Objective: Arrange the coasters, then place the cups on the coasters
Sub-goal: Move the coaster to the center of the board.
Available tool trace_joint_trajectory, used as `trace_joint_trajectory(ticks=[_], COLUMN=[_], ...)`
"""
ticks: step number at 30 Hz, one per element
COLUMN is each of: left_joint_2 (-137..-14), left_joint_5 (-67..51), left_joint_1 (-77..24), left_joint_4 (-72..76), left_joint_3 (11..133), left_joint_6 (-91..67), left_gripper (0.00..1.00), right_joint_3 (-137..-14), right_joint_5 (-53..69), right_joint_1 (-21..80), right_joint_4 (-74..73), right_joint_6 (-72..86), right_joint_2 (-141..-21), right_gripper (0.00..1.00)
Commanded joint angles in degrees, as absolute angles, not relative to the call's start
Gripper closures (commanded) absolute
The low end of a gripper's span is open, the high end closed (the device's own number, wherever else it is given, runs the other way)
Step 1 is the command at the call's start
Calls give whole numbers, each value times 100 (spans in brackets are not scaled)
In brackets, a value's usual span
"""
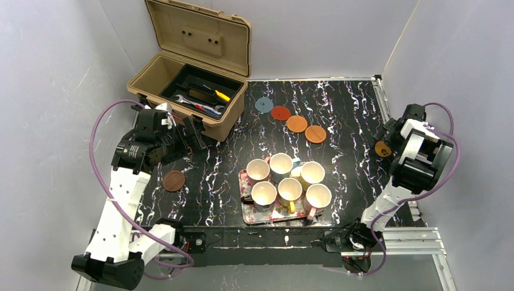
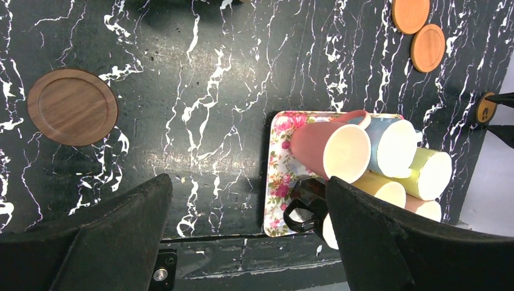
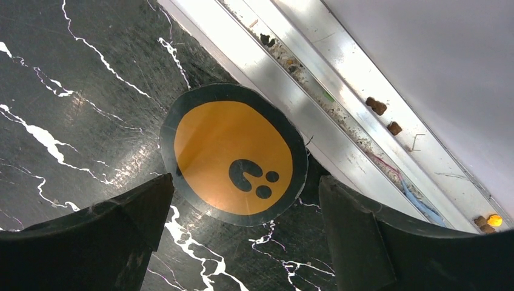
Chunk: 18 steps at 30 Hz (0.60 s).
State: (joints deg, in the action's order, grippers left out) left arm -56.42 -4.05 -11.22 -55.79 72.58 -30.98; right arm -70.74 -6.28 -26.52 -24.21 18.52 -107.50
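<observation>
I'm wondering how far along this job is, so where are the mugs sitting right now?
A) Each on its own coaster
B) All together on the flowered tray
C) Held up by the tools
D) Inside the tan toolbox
B: all six cups stand bunched on the floral tray, while the coasters lie bare, apart from it.
</observation>
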Motion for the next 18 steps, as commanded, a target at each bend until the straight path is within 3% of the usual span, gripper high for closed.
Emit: trace_joint_trajectory(ticks=[1,18], left_joint_2=[-5765,-6079], left_joint_5=[-426,-514], left_joint_1=[-1143,-1143], left_joint_4=[-5695,-5583], left_joint_3=[7500,7568], left_joint_6=[-2983,-2883], left_gripper=[4,3], right_joint_3=[-7314,-7849], right_joint_5=[-715,-1930], right_joint_1=[-2783,-2157], right_joint_4=[-2339,-3030], right_joint_6=[2011,1706], right_joint_2=[-11068,-11576], right_gripper=[1,1])
